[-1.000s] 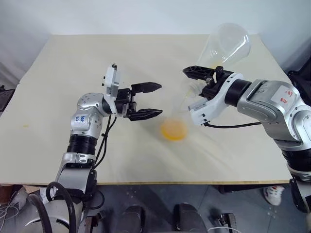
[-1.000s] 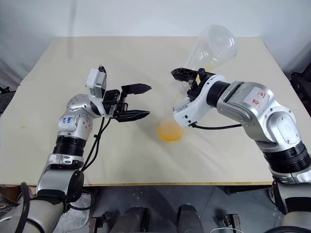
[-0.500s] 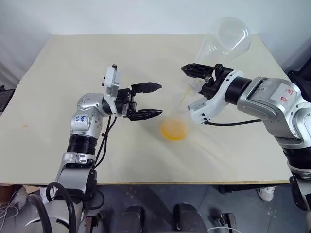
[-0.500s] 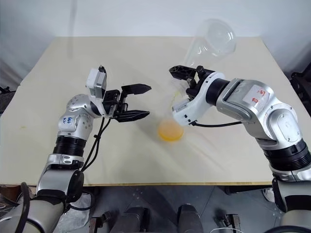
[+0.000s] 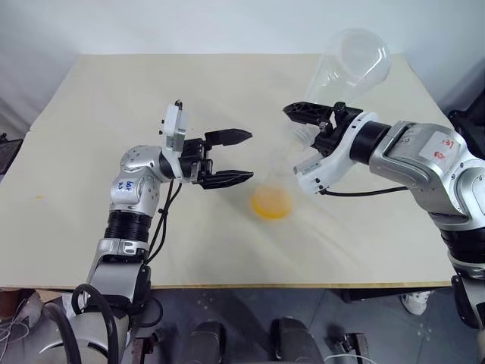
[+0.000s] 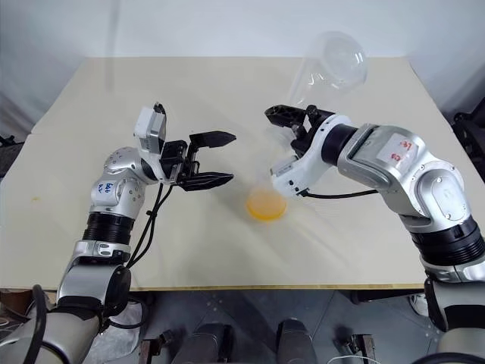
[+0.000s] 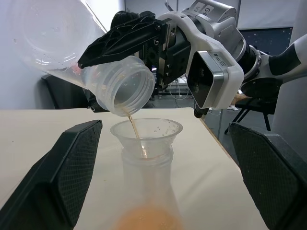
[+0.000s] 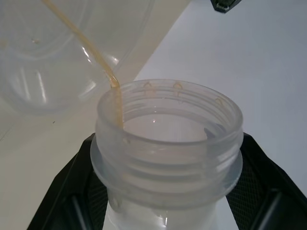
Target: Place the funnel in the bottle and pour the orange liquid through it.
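The clear bottle (image 5: 274,178) stands upright on the table between my two grippers. A shallow pool of orange liquid (image 5: 270,203) lies in its base. The clear funnel (image 7: 146,132) sits in the bottle's mouth. My right gripper (image 5: 307,125) is shut on the neck of a clear conical flask (image 5: 352,68). The flask is tipped with its mouth (image 7: 128,91) down over the funnel. A thin orange stream (image 7: 136,136) runs from the flask's lip into the funnel. My left gripper (image 5: 250,155) is open just left of the bottle, and its fingers (image 7: 72,167) stand apart from the bottle's sides.
The cream table (image 5: 114,98) has wide bare areas to the left and behind the bottle. Its front edge (image 5: 227,285) runs close below my arms. The tilted flask's broad base reaches out over the table's back right part.
The orange liquid pooled near the tipped flask's neck has drained down to a thin trickle. Both arms and the bottle have stayed put.
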You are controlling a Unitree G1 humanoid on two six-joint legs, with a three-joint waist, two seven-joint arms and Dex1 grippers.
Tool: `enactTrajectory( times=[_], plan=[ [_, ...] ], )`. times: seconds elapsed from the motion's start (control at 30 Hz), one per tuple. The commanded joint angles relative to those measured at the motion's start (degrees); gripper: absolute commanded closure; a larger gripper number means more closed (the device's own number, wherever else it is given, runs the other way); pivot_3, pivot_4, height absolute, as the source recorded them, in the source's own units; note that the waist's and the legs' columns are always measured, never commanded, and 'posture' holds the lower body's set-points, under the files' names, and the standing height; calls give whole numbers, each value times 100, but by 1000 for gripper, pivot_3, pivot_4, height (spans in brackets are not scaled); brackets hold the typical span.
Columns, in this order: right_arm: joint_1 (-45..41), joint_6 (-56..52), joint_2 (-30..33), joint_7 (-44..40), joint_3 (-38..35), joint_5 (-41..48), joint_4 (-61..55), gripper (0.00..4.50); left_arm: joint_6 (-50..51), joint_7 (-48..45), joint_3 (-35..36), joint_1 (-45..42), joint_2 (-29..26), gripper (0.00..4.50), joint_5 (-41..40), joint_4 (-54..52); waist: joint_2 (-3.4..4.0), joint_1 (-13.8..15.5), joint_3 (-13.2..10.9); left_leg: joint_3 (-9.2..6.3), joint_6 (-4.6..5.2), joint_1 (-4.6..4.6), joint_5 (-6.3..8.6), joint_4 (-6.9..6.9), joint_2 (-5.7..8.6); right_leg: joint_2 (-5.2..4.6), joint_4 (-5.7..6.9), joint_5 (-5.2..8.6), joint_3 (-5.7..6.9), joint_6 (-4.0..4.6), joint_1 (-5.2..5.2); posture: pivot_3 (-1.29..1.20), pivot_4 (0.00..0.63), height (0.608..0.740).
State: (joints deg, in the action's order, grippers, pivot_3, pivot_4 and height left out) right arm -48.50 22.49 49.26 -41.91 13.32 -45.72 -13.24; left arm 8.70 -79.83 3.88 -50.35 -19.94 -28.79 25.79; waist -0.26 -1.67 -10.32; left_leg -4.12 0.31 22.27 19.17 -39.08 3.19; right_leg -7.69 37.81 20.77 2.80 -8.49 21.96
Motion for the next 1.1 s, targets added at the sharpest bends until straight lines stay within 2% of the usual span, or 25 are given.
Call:
enactTrajectory(
  times=[0.03,0.43,0.8,0.93,1.1],
  plan=[
    [-158,18,59,110,-183,-30,-98,1778,-15,-40,37,-24,-23,0,-55,-15,0,1,0,0,0,0,0,0,0,0,0,0,0,0,0,0,150,740],
    [-86,-119,7,66,-240,108,-119,1778,-63,-39,30,-51,-61,0,0,50,0,1,0,0,0,0,0,0,0,0,0,0,0,0,0,0,150,740],
    [561,-2338,-872,-613,-771,1188,-867,1778,-91,-11,29,-115,-182,0,106,144,0,6,0,-2,0,0,0,-2,-1,-1,5,0,1,0,0,0,150,740],
    [748,-3926,-1330,-642,-1411,1613,-1070,1778,-52,60,33,-155,-214,0,139,133,0,9,0,-5,0,0,0,-3,-1,-1,7,0,1,0,-1,0,150,740],
    [782,-5297,-1631,-443,-2164,2238,-1085,1778,35,132,55,-90,-291,0,139,9,0,7,0,-8,0,0,0,-2,2,-5,11,0,0,0,0,0,150,740]
  ],
)
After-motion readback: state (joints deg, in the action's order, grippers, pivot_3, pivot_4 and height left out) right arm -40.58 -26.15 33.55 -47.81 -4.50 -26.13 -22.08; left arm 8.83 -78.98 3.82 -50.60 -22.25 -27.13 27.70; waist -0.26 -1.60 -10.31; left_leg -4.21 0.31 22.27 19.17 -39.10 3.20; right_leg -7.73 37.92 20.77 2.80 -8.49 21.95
